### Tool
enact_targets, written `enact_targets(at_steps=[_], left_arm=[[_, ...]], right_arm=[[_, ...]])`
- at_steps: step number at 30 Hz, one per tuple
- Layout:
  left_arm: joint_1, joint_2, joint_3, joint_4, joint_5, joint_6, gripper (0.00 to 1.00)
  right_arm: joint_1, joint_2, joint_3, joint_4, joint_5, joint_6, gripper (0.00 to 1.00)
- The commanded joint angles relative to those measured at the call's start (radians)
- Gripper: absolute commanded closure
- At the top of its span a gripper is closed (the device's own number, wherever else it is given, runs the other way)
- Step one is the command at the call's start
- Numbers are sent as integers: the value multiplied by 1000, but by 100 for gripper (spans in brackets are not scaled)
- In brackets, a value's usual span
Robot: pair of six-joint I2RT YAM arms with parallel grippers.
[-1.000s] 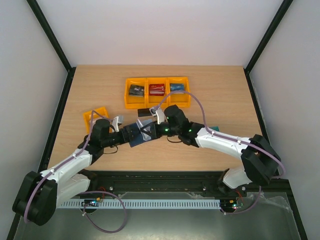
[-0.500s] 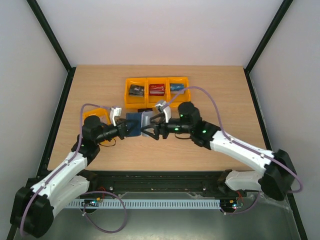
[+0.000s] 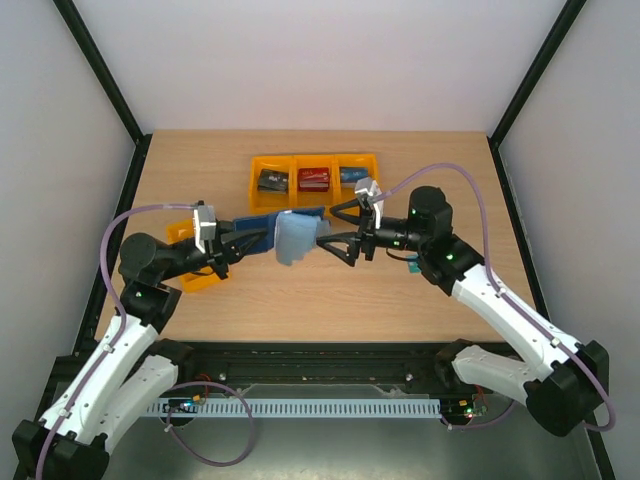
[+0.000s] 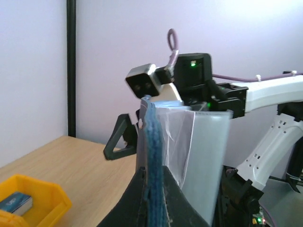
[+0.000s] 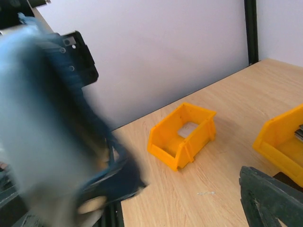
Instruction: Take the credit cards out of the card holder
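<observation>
Clamping the holder [image 3: 285, 220] aloft in your left tool [image 3: 258, 237], right tool [image 3: 334, 236] gaping beside its sleeves [image 3: 296, 244], you seem mid-task; whether any cards sit inside is unclear.

A pale wooden desk [image 3: 330, 300] stands between white walls [image 3: 300, 60], with black frame posts [image 3: 100, 75] at the back corners. At the far middle of the desk, three orange bins [image 3: 283, 205] sit touching in a row: the left one holds a dark item [image 3: 272, 181], the middle one a red item [image 3: 313, 179], the right one a blue item [image 3: 350, 174]. A single orange bin [image 3: 183, 232] sits apart near the left edge, and the right wrist view shows a small pale patch [image 4: 16, 202] inside it.
</observation>
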Motion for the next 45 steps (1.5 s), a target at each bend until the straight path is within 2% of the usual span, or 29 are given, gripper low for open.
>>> enact_targets(at_steps=[1, 6, 14, 16, 21, 23, 24, 25, 26, 28, 29, 31, 36, 38, 40, 45], left_arm=[[3, -10, 38, 63, 61, 32, 98], [4, -15, 35, 77, 71, 26, 98], [4, -21, 18, 92, 54, 3, 98], [3, -24, 5, 98, 41, -10, 98], [3, -29, -32, 98, -13, -48, 98], [4, -32, -43, 93, -29, -55, 98], [3, -35, -47, 87, -35, -51, 98], [3, -38, -51, 74, -41, -40, 96], [4, -42, -55, 54, -53, -22, 85], [4, -52, -67, -3, -105, 33, 47], [3, -56, -73, -20, -136, 60, 36], [2, -58, -95, -29, -195, 99, 31], [0, -43, -113, -86, -314, 191, 3], [-3, -37, -114, -100, -341, 212, 1], [-5, -29, -116, -104, -374, 225, 1], [-5, -17, -123, -119, -418, 240, 1]], right_arm=[[-4, 40, 36, 31, -54, 10, 1], [15, 76, 35, 138, -55, 84, 5], [159, 109, 79, 193, -13, 76, 12], [182, 125, 89, 213, 1, 102, 25], [243, 166, 123, 219, 57, 127, 69], [250, 178, 136, 211, 84, 145, 92], [251, 179, 138, 205, 124, 156, 98], [250, 176, 138, 192, 170, 160, 98], [251, 170, 141, 171, 219, 158, 98], [251, 158, 147, 120, 334, 150, 98], [251, 155, 150, 100, 378, 150, 98], [255, 170, 165, 61, 470, 161, 98], [342, 269, 273, -128, 826, 138, 98], [372, 289, 302, -153, 910, 132, 98], [398, 301, 314, -147, 922, 127, 98], [440, 338, 355, -168, 878, 80, 98]])
